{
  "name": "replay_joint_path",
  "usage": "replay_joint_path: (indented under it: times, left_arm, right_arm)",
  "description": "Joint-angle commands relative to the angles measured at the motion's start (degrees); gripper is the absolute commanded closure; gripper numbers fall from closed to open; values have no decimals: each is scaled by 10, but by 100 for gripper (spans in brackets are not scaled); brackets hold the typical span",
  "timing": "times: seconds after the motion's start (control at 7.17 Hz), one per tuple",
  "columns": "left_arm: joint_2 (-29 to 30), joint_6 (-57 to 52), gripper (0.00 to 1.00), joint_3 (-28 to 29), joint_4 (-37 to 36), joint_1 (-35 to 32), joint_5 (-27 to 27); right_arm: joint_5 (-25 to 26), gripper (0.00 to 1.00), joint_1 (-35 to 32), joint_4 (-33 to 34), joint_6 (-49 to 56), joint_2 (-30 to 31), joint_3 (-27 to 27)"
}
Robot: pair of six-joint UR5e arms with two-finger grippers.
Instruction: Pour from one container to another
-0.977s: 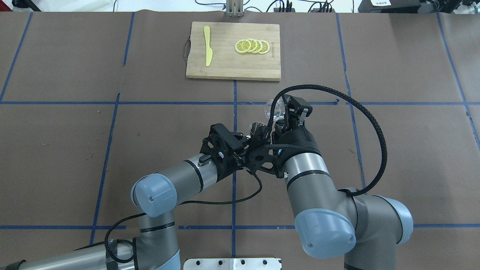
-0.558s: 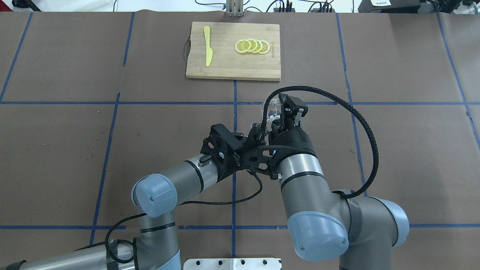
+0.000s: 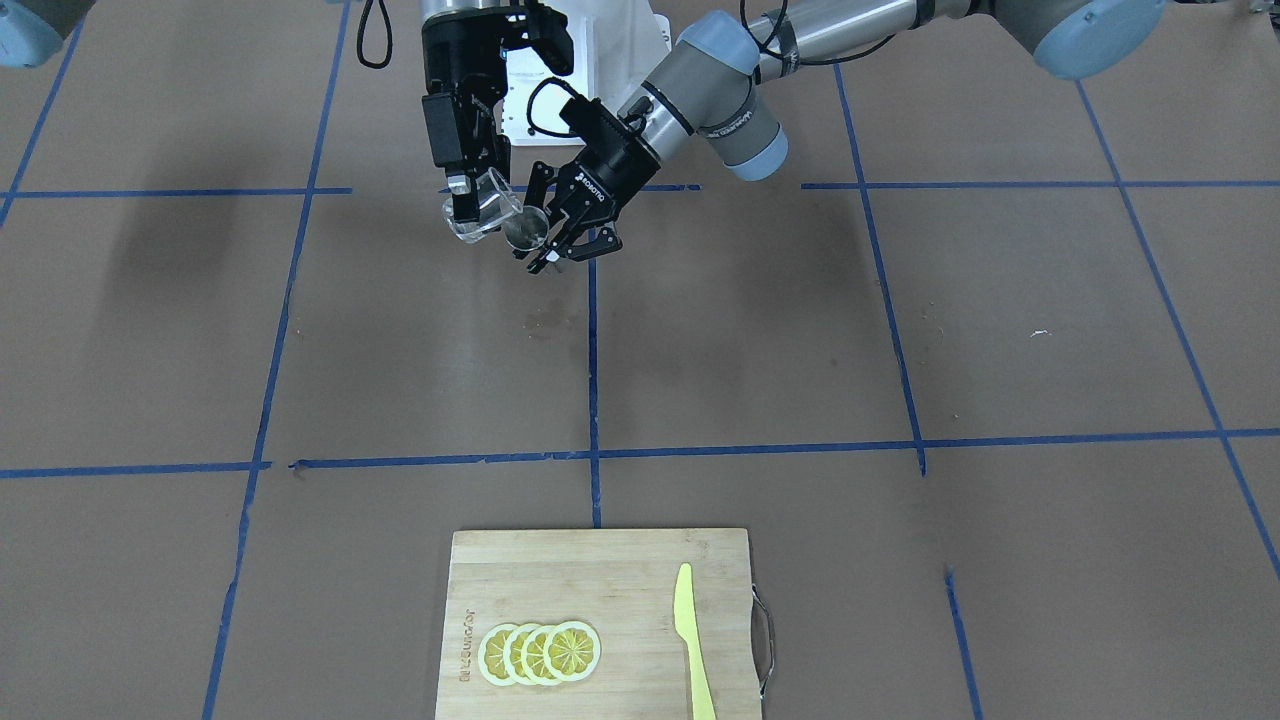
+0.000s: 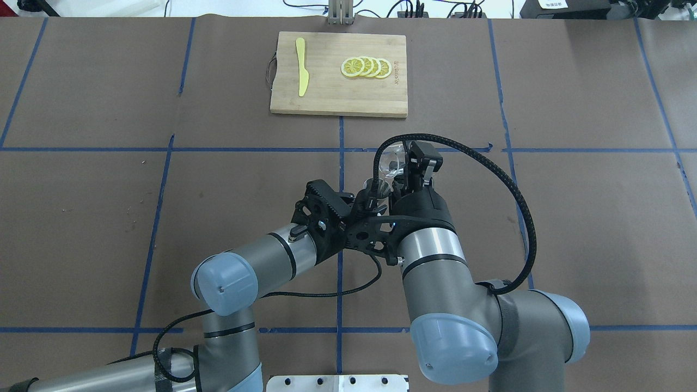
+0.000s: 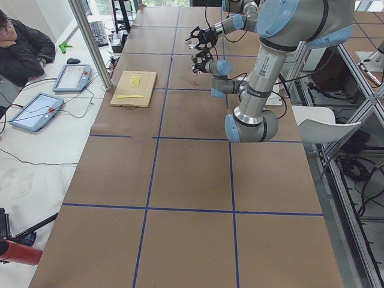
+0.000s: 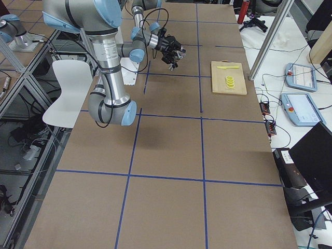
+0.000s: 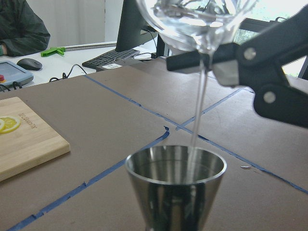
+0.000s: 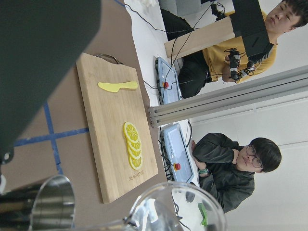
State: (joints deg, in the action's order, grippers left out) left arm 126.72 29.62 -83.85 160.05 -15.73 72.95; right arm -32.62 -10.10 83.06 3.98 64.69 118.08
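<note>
1. the clear measuring cup (image 3: 487,207) hangs tipped in the air, its lip just over the mouth of the steel jigger (image 3: 525,231). in the left wrist view a thin stream (image 7: 198,110) runs from the cup's lip down into the jigger's upper cone.
2. the right fingers (image 3: 463,195) are about half open on the cup's wall and carry it.
3. the left fingers (image 3: 560,250) are closed on the jigger and hold it upright above the bench (image 4: 109,218), beside the right ones.
4. well apart, at the bench's far side, lies a cutting board (image 4: 326,98) with lemon slices (image 4: 366,67) and a yellow knife (image 4: 301,73) on it.
</note>
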Motion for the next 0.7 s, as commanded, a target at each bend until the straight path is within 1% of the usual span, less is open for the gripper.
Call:
replay_joint_path:
  times: [0.0,0.14,0.28,0.56]
  left_arm:
    - [0,0,100,1,0,0,0]
    - [0,0,100,1,0,0,0]
    - [0,0,100,1,0,0,0]
    - [0,0,100,4,0,0,0]
  right_arm:
    - [8,100,2,1,15,0,-1]
    - [10,100,2,10,15,-1,-1]
    - [23,100,3,25,17,-5,0]
    - [37,100,4,28,30,-10,0]
